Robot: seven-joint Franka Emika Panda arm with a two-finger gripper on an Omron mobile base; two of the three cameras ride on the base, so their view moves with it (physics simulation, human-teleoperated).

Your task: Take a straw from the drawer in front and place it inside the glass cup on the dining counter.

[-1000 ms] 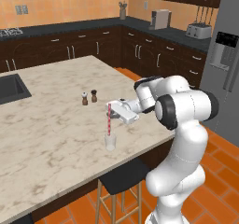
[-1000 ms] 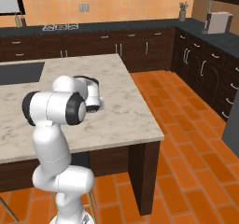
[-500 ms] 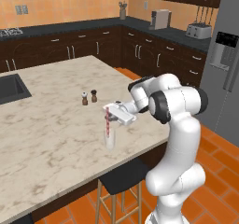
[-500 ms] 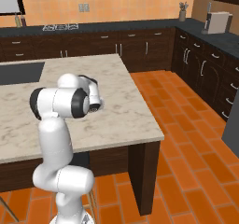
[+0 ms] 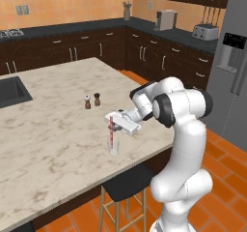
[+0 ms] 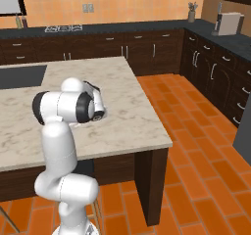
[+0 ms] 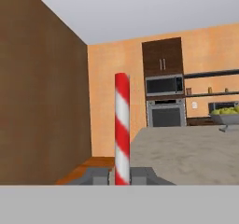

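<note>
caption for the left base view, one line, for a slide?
White arm's gripper holds the red-and-white striped straw upright, lower end inside the small clear glass cup on the beige marbled dining counter.

We see the dining counter (image 5: pixel 58 144), a big island with a light marbled top. The glass cup (image 5: pixel 113 146) stands on it close to the near edge, not far from the right corner. Two small shakers (image 5: pixel 92 100) stand side by side further in. A dark sink (image 5: pixel 9 92) sits at the left edge.
</note>
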